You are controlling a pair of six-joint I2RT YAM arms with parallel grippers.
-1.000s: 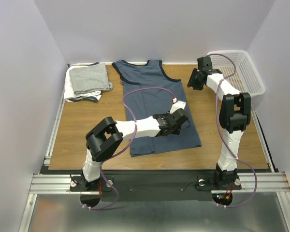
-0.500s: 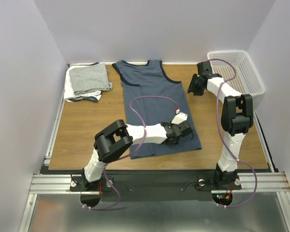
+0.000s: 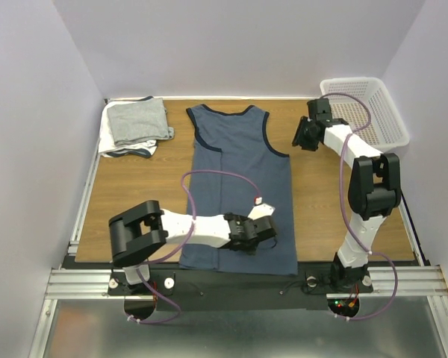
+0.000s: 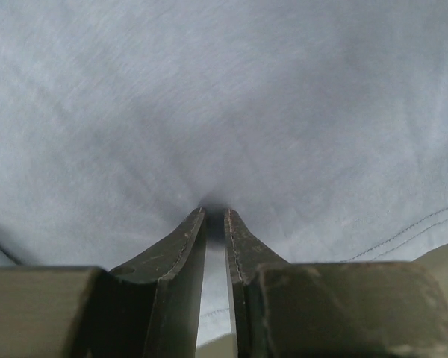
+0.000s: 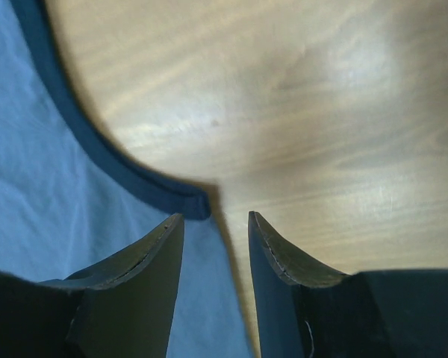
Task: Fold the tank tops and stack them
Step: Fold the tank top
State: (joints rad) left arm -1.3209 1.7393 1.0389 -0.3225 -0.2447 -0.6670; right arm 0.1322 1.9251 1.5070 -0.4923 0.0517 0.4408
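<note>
Slate-blue tank top (image 3: 239,164) lies flat and lengthwise on the middle of the table (image 3: 134,194), neck toward the far edge and hem reaching over the near edge, with bare wood along both long sides. Left pincer (image 4: 214,211) is nearly closed, its tips pinching a small pucker of cloth close to the hem; right pincer (image 5: 215,218) has its fingers parted, hovering above the table just to the right of the end of the navy trim (image 5: 112,160) at the right armhole, gripping nothing. Folded grey and white tank tops (image 3: 138,123) occupy the far-left corner and the white basket (image 3: 392,130) the far-right, both well apart from the spread garment.
</note>
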